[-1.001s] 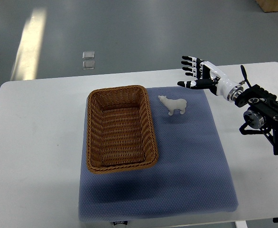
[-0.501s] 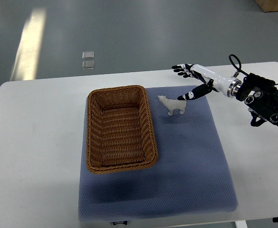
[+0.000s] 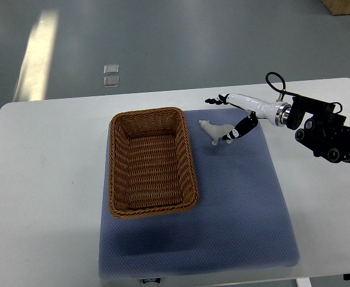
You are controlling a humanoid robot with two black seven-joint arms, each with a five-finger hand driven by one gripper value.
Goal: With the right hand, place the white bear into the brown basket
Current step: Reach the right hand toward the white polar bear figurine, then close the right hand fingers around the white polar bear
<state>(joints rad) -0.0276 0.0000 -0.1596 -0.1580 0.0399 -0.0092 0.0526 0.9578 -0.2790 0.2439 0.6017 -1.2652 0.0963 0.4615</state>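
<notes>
A small white bear (image 3: 215, 131) stands on the blue mat (image 3: 246, 197), just right of the brown wicker basket (image 3: 152, 161), which holds nothing. My right hand (image 3: 223, 118) reaches in from the right edge and is over the bear. Its fingers are spread, with the thumb (image 3: 235, 133) touching the bear's rear and the other fingers (image 3: 214, 100) above and behind it. The hand is not closed on the bear. The left arm is not in view.
The mat lies on a white table (image 3: 43, 167). My right arm's black wrist and forearm (image 3: 324, 131) sit over the table's right side. A grey floor lies beyond the far edge.
My right hand has moved left and down from above the mat's far right corner to the bear, turning as it went. The bear and basket have not moved.
</notes>
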